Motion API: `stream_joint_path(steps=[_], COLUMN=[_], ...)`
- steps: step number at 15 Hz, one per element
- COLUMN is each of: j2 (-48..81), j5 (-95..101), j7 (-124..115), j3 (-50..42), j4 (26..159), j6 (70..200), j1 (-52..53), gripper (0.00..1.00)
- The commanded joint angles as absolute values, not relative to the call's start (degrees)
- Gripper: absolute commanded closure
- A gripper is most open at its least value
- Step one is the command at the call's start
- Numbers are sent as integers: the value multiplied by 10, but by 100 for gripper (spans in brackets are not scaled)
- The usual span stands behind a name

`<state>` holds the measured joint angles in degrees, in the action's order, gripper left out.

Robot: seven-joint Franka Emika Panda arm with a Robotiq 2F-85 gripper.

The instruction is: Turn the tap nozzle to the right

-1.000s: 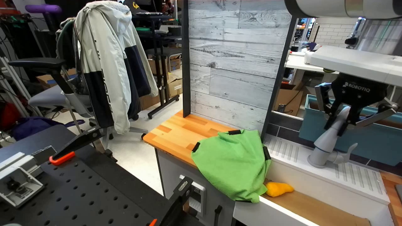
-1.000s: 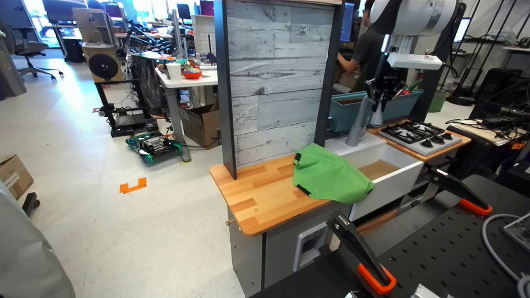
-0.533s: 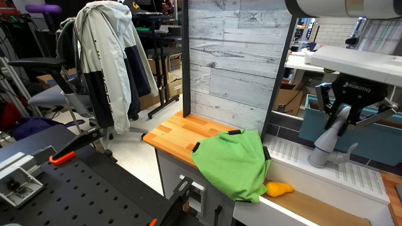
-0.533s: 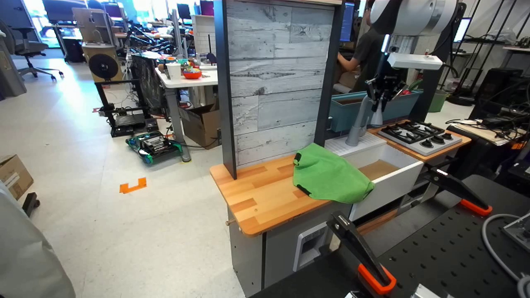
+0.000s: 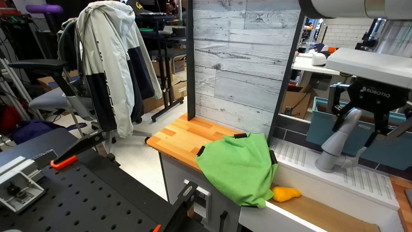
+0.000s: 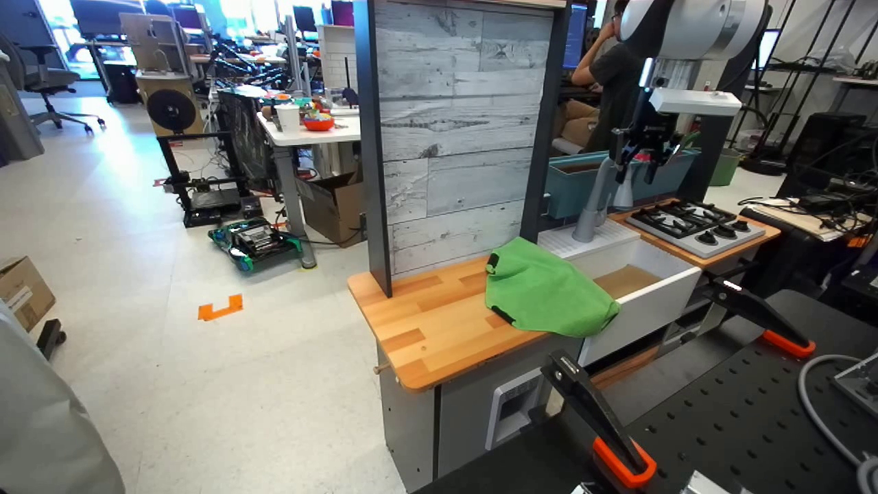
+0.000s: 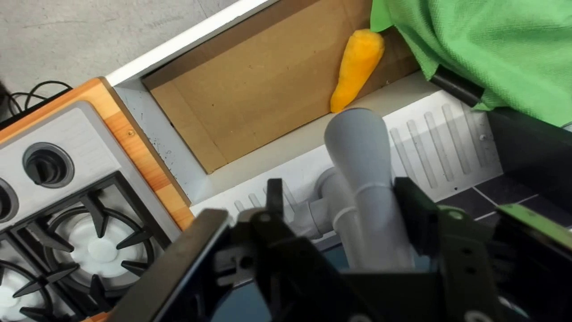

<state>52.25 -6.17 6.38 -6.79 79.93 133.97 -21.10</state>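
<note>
The pale grey tap nozzle [image 7: 359, 147] arches up from its base on the white ridged ledge behind the sink. It also shows in both exterior views [image 5: 334, 141] [image 6: 624, 195]. My gripper [image 7: 339, 190] is open around the spout, with one finger on each side. In the wrist view the right finger lies against or very close to the spout, and the left finger stands well apart from it. The open gripper also shows in both exterior views [image 5: 352, 137] [image 6: 635, 178]. My gripper hides part of the spout's top.
A small tap handle [image 5: 357, 156] sticks out beside the base. A blue-green planter [image 5: 386, 145] stands behind. A yellow plush [image 7: 357, 67] lies in the sink [image 7: 250, 89]. A green cloth [image 5: 238, 167] hangs over the sink's edge. A stove [image 7: 98, 250] adjoins the sink.
My gripper has opened from its closed hold around the spout. The arm has shifted slightly to the right in both exterior views. The spout has not visibly moved.
</note>
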Motion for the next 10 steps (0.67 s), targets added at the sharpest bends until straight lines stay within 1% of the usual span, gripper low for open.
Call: stream_joint_path(steps=[1,2,10], j2=[509,507,496], j5=[-46,-45,-47], j7=[80,80,81], j3=[-87,-88,-89], j4=[797,800,812], j6=[1325,1327,1330], j1=[-228,-227,-225], gripper=[7,0,0])
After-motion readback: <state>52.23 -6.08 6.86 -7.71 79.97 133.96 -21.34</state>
